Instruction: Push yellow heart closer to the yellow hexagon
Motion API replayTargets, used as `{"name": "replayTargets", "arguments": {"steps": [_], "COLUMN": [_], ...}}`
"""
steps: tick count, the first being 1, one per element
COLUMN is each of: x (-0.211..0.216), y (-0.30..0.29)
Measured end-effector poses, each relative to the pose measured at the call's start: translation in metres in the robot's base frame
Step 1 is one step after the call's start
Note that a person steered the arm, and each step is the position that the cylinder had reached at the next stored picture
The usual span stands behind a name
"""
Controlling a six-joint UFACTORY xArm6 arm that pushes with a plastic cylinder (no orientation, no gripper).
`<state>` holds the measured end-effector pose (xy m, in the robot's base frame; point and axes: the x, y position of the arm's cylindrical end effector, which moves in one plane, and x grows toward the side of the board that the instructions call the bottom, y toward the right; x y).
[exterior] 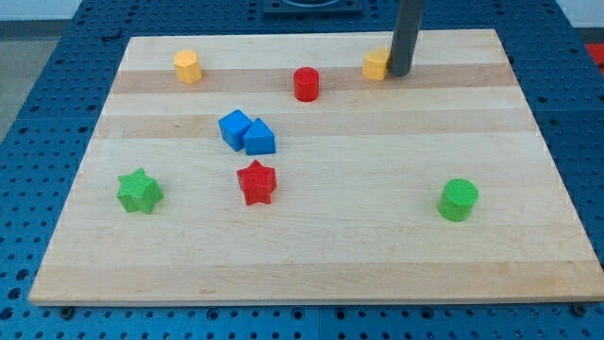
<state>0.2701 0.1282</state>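
Note:
The yellow heart (376, 64) lies near the view's top edge of the wooden board, right of centre. My tip (398, 73) stands right against the heart's right side, partly hiding it. The yellow hexagon (187, 67) sits far to the view's left at about the same height on the board. A red cylinder (306, 84) stands between the two yellow blocks, slightly lower in the view than the line joining them.
A blue cube (235, 128) and a blue triangular block (260, 138) touch at centre left. A red star (256, 182) lies below them. A green star (139, 191) is at the left, a green cylinder (459, 200) at the right. The board's top edge (311, 37) runs close behind the heart.

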Motion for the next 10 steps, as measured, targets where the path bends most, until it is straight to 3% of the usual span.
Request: {"name": "replayTargets", "arguments": {"steps": [2, 4, 6, 9, 10], "x": [-0.011, 0.01, 0.006, -0.017, -0.017], "y": [-0.044, -0.02, -0.073, -0.208, -0.176]}}
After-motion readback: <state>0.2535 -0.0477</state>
